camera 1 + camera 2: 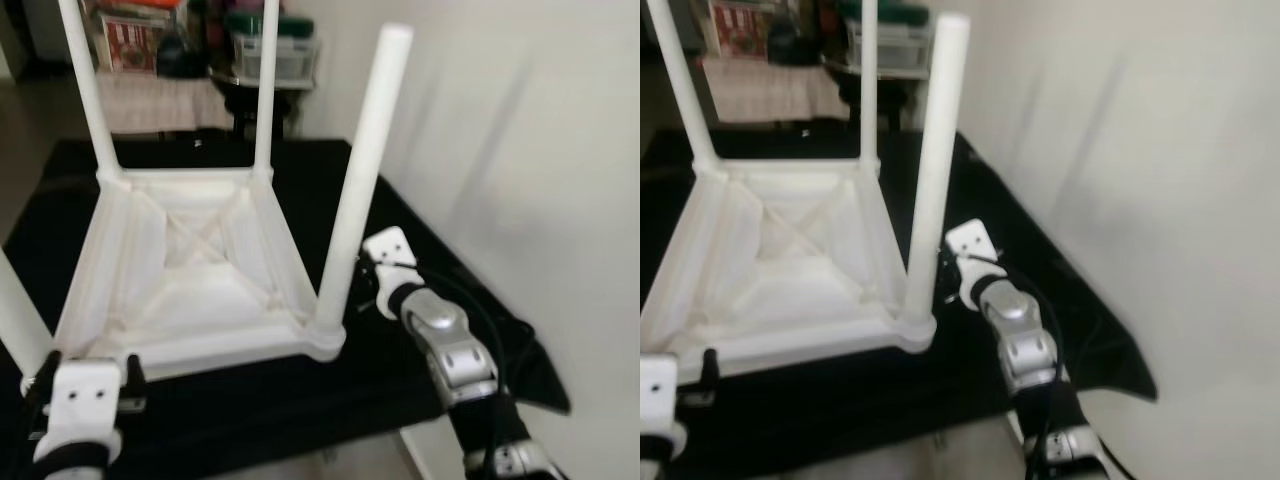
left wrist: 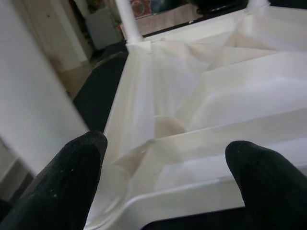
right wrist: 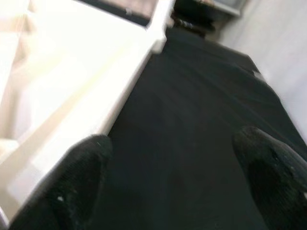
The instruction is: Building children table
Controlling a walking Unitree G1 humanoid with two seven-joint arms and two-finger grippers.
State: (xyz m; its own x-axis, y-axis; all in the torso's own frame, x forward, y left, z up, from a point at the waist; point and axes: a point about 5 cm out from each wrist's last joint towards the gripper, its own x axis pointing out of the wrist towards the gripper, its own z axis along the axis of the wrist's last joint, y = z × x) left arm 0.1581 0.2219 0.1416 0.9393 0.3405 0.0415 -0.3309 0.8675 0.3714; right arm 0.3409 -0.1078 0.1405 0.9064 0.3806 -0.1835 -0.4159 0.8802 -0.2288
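A white plastic children's table [image 1: 190, 275] lies upside down on a worktop covered with black cloth [image 1: 250, 400], its ribbed underside facing up and its round white legs pointing upward. One leg [image 1: 355, 190] rises from the near right corner, two more stand at the far corners [image 1: 88, 90] [image 1: 265, 85], and a fourth [image 1: 20, 310] shows at the near left edge of the head views.

The left gripper [image 2: 165, 184] sits at the near left corner of the table, just off the rim, its white wrist housing [image 1: 82, 398] low in the left eye view. In its wrist view the two black fingers [image 2: 67, 182] stand wide apart with the table's rim and inner ribs between and beyond them; the jaws are open and hold nothing.

The right gripper [image 3: 172, 182] lies over the black cloth just right of the near right leg, its silver arm [image 1: 455, 355] reaching in from the near right. Its jaws are likewise spread apart, with bare cloth between the fingers [image 3: 72, 187] and the table's edge just beside one of them.

A pale wall [image 1: 540, 150] runs along the right. Beyond the worktop stand cluttered boxes and containers [image 1: 135, 40], one with a red label too blurred to read.
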